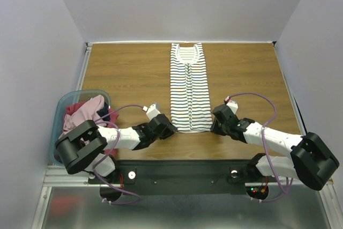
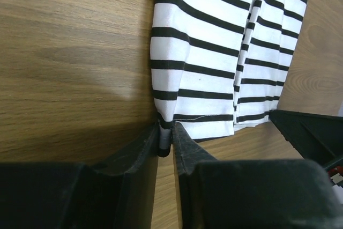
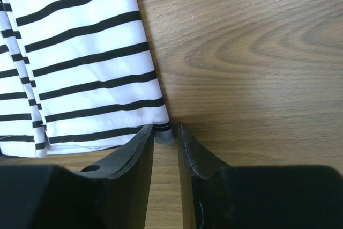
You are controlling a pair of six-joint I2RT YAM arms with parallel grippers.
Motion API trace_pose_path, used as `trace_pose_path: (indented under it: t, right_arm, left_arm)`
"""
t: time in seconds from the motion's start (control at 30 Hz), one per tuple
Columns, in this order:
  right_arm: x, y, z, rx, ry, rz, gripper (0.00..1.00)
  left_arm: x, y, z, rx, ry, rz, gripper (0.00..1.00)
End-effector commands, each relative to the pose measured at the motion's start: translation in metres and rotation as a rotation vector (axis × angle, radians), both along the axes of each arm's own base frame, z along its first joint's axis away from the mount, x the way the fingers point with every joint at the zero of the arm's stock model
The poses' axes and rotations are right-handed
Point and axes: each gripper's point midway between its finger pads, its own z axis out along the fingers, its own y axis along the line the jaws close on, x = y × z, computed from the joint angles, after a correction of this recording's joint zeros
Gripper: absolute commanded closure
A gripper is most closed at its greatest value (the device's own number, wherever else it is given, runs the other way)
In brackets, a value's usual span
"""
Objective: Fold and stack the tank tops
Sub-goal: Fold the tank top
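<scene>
The white tank top with thin black stripes [image 1: 188, 87] lies flat on the wooden table, folded lengthwise into a narrow strip with the neckline at the far end. My left gripper [image 1: 170, 128] is at its near left hem corner and is shut on that corner; in the left wrist view [image 2: 165, 140] the cloth [image 2: 203, 52] fills the narrow gap. My right gripper [image 1: 214, 127] is at the near right hem corner, its jaws close together with that corner between them [image 3: 166, 132]; the striped cloth [image 3: 86, 68] spreads to the left. Both grippers are low at the table.
A translucent light-blue tub [image 1: 61, 105] stands at the left edge and holds a heap of tops: dusty pink [image 1: 83, 113], dark red [image 1: 75, 105] and navy [image 1: 103, 113]. Bare wooden table [image 1: 128, 73] lies on both sides of the striped top. White walls enclose the table.
</scene>
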Motion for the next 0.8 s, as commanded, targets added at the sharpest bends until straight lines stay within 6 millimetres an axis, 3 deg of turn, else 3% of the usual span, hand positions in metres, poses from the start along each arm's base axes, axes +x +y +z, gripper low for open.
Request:
trace_pose_path:
  t: [0.0,0.03,0.1,0.3,0.47,0.77]
  right_arm:
    - [0.008,0.012,0.004,0.038,-0.022,0.006,0.72]
    - [0.008,0.013,0.005,0.039,-0.023,0.006,0.75]
    - [0.009,0.013,0.006,0.038,-0.026,0.008,0.78]
    - [0.01,0.018,0.013,0.044,-0.04,0.054,1.0]
    - [-0.009,0.014,0.014,0.063,-0.005,0.087,1.0]
    - [-0.056,0.003,0.043,0.141,0.001,0.135,1.0]
  left_arm:
    - [-0.038,0.06,-0.066,0.305,0.161,-0.021,0.76]
    - [-0.038,0.059,-0.067,0.309,0.16,-0.024,0.79]
    - [-0.038,0.059,-0.065,0.309,0.155,-0.03,1.0]
    - [-0.04,0.051,-0.054,0.332,0.125,-0.085,1.0]
    - [-0.063,0.043,-0.046,0.338,0.128,-0.136,1.0]
    - [-0.119,0.041,-0.033,0.315,0.169,-0.206,1.0]
